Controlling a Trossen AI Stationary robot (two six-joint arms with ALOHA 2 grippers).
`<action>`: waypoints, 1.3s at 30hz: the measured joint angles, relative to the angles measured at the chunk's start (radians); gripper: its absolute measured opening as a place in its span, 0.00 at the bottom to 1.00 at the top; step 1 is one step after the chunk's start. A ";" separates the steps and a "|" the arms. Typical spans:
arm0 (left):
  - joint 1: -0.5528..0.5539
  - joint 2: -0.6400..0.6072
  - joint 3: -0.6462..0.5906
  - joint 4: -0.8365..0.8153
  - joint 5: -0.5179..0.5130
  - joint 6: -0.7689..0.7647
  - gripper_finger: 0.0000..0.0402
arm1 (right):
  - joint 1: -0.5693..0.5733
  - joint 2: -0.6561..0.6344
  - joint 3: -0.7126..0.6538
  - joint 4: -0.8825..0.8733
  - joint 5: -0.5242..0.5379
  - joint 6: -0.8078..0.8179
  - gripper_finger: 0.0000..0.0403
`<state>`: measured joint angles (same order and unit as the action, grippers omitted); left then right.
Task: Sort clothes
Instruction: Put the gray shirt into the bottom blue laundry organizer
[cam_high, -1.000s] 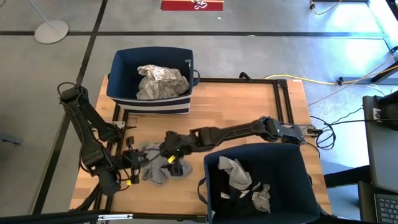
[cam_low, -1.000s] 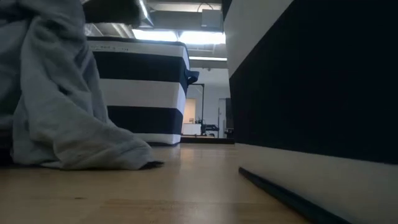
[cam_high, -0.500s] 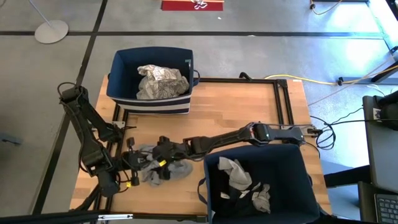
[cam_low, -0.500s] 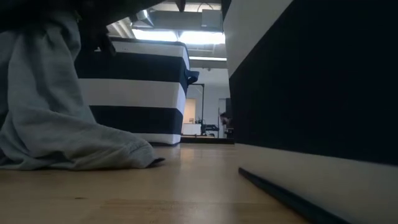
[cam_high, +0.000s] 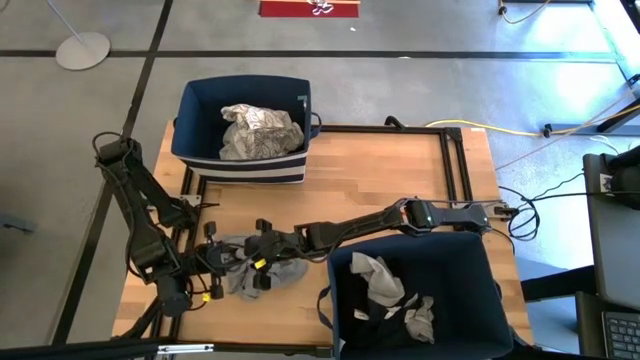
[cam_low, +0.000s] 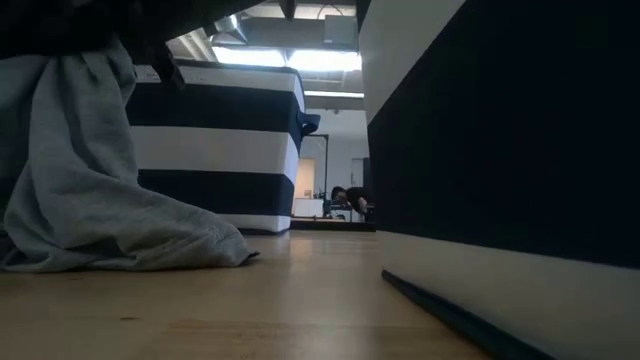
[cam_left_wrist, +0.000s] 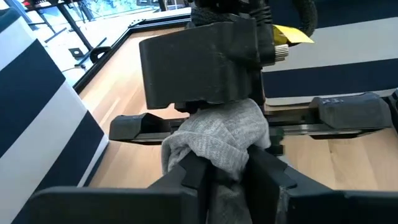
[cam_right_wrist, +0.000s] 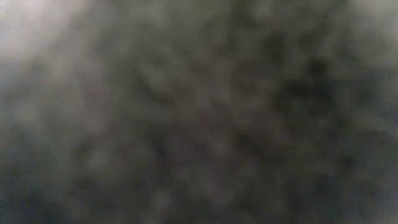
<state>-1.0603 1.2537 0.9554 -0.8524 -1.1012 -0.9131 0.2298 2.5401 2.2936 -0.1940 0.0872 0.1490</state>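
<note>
High view shows a light wooden table (cam_high: 380, 180) with a black metal frame, sitting on a grey concrete floor marked with dark tape lines; there's a red sign at the far edge with writing too small to read. Two navy fabric bins sit on it: the far one (cam_high: 200, 110) has white stripes and holds a crumpled white garment with black pattern (cam_high: 258, 131), the near one (cam_high: 470, 260) holds a mix of grey and black clothes (cam_high: 385, 290). Between the arms, near the front left of the table, lies a soft grey knit garment (cam_high: 250, 272), bunched up and draping in folds onto the wood in the low view. The left gripper (cam_left_wrist: 225, 167) is clamped on a bunched fold of it, fingers pinching the fabric. The right gripper (cam_high: 262, 262) is up in the air at the same garment, and I can't tell if its fingers are apart or together; its own camera is just fuzzy grey cloth. Way back in the room a person is barely visible.
</note>
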 joint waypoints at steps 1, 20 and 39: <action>0.000 0.000 0.000 0.000 0.005 0.000 0.19 | 0.000 0.000 0.000 0.000 0.000 0.000 0.07; -0.021 -0.222 0.001 -0.102 0.257 -0.140 0.48 | 0.000 -0.137 0.008 -0.141 0.111 -0.056 0.08; -0.018 -0.254 0.000 -0.212 0.210 -0.240 0.48 | 0.013 -0.486 0.006 -0.340 0.323 -0.128 0.09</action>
<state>-1.0782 0.9993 0.9558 -1.0645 -0.8914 -1.1530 0.2426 2.0541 2.3001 -0.5337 0.4105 0.0205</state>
